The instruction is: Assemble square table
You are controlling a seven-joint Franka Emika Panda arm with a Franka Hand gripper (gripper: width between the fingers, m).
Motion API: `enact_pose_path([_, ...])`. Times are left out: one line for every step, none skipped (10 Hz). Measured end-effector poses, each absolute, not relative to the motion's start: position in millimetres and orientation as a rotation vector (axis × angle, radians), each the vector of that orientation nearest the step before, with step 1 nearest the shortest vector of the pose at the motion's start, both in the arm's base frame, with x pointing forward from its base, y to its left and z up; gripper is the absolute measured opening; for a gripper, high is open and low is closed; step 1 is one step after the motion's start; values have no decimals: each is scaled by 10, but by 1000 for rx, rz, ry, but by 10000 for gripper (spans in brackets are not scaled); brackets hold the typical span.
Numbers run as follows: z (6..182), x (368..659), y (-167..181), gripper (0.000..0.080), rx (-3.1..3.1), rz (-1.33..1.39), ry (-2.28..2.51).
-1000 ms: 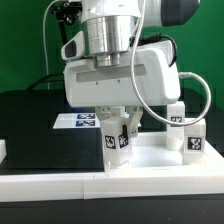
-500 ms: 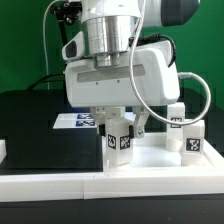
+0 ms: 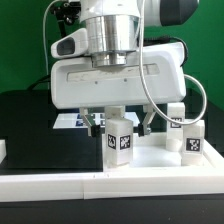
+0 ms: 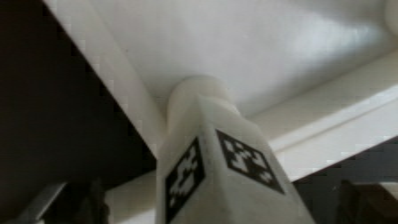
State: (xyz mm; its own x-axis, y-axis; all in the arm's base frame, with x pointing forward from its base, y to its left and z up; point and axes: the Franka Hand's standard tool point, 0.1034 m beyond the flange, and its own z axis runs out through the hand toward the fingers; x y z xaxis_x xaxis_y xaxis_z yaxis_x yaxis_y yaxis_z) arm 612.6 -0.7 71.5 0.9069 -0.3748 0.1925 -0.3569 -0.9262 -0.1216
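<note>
The white square slab lies on the black worktop, and shows in the wrist view too. A white tagged leg post stands upright at its near corner on the exterior view's left. My gripper hangs over this post, open, with one dark finger on each side and a gap to the post. In the wrist view the post rises between the fingers, which stand apart from it; the gripper holds nothing. Two more leg posts stand at the exterior view's right.
The marker board lies on the black worktop behind the slab. A low white wall runs along the front. A small white block sits at the exterior view's left edge.
The fingers have spread away from the leg post, which stays standing in place. The hand has turned and now looks much wider in the exterior view.
</note>
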Motion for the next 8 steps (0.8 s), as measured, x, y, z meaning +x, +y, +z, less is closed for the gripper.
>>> enact_pose_path([715, 6126, -9, 649, -3007, -330, 489])
enact_pose_path([718, 6129, -16, 649, -3045, -332, 319])
enact_pose_path([719, 6130, -16, 649, -3066, -327, 195])
enact_pose_path([725, 6138, 4, 649, -3079, -325, 111])
enact_pose_path([730, 6144, 17, 649, -3103, -327, -67])
enact_pose_path([743, 6152, 31, 649, -3115, -329, -193])
enact_pose_path([758, 6162, 41, 649, -3119, -332, -254])
enact_pose_path([773, 6173, 40, 606, -3121, -333, -359])
